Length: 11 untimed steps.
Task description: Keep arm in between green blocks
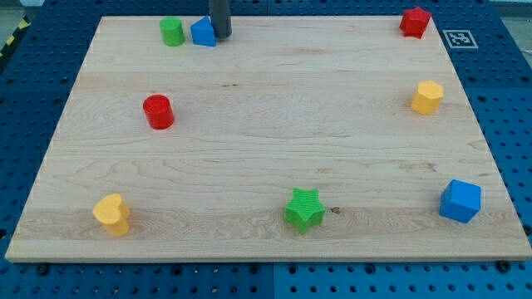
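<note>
A green cylinder point(172, 31) stands near the view's top left of the wooden board point(266, 124). A green star point(304, 208) lies near the view's bottom, right of centre. My tip point(221, 35) is at the view's top edge, just right of a blue triangular block point(203, 32) and touching or nearly touching it. The blue block sits between my tip and the green cylinder. The green star is far below my tip.
A red cylinder point(158, 111) stands at the left. A yellow heart point(112, 213) lies at the bottom left. A red block point(415, 22) is at the top right, a yellow hexagon point(427, 97) at the right, a blue cube point(460, 200) at the bottom right.
</note>
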Tool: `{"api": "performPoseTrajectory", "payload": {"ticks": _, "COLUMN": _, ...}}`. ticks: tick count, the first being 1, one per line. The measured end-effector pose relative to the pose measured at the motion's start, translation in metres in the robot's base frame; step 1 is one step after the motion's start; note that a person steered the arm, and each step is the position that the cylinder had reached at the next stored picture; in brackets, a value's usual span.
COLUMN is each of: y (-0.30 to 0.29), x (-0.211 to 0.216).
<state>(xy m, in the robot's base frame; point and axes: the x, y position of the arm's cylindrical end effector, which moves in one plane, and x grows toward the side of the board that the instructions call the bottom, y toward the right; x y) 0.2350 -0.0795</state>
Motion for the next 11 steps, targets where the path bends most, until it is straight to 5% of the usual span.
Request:
{"api": "performPoseTrajectory", "payload": {"ticks": 3, "y": 0.007, "x": 0.004}}
{"api": "performPoseTrajectory", "payload": {"ticks": 8, "y": 0.035, "x": 0.114}}
{"api": "performPoseTrajectory", "payload": {"ticks": 11, "y": 0.033, "x": 0.221}}
